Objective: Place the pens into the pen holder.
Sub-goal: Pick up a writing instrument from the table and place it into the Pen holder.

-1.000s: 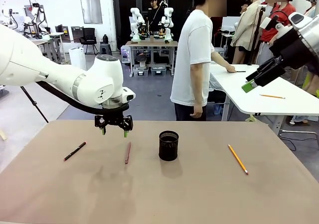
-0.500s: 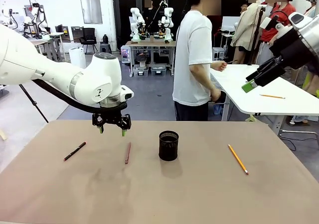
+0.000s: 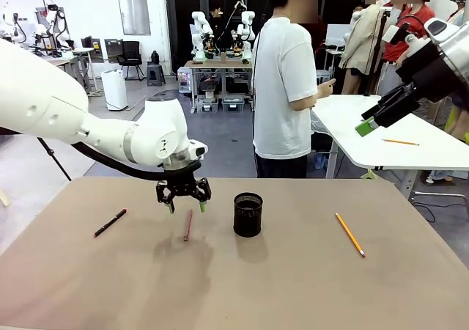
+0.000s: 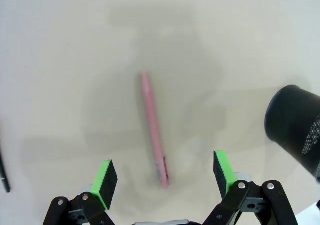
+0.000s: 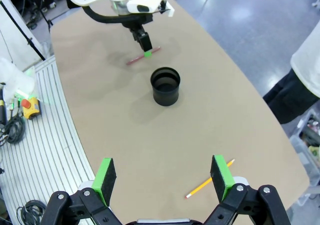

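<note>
Flat on a tan table [image 3: 308, 293], around a black mesh pen holder [image 3: 248, 214], lie a yellow pencil [image 3: 349, 234] at three o'clock, a reddish-brown pen [image 3: 187, 225] close at nine and a black pen [image 3: 110, 223] farther at nine. The left gripper [image 3: 186, 207] hangs over the reddish-brown pen, jaws spread, empty. The right gripper [image 3: 368, 125] is raised at two o'clock, also spread, empty.

On table [image 3: 293, 286], left to right: first pen [image 3: 110, 223]; second pen [image 3: 187, 225]; pen holder [image 3: 248, 215]; third pen [image 3: 349, 234].
</note>
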